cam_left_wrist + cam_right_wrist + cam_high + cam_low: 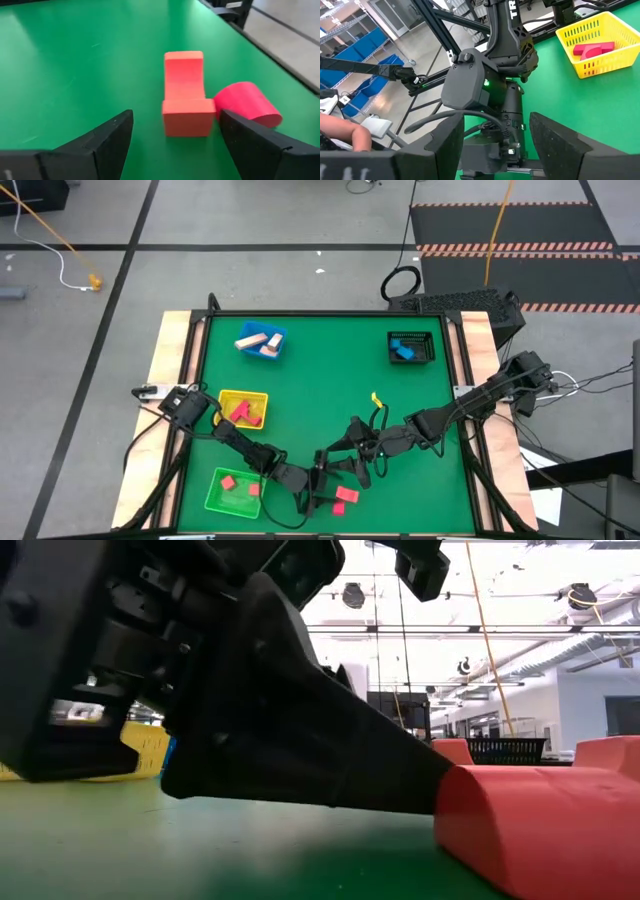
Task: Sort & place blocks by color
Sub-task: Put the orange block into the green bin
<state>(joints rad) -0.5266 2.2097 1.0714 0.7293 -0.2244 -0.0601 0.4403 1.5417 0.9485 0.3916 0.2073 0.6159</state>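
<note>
- Left gripper stood wide open, low over the green table, facing a red block; a pink block touched it.
- Right gripper, open and empty, hung just behind the left arm.
- Yellow tray held red pieces.

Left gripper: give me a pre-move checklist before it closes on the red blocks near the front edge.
1. Left gripper open: ok, the fingers stand wide apart.
2. Red notched block between the fingers: ok, it lies on the mat ahead of them, roughly centred.
3. Neighbour clear: not ok, a red rounded block lies tipped beside the notched one, close by one finger.
4. Fingers low enough: ok, the low view shows a finger just above the green mat.
5. Right gripper out of the way: cannot tell, it hangs open close behind the left arm.
6. Yellow tray has room: ok, it holds only a few red pieces.
</note>
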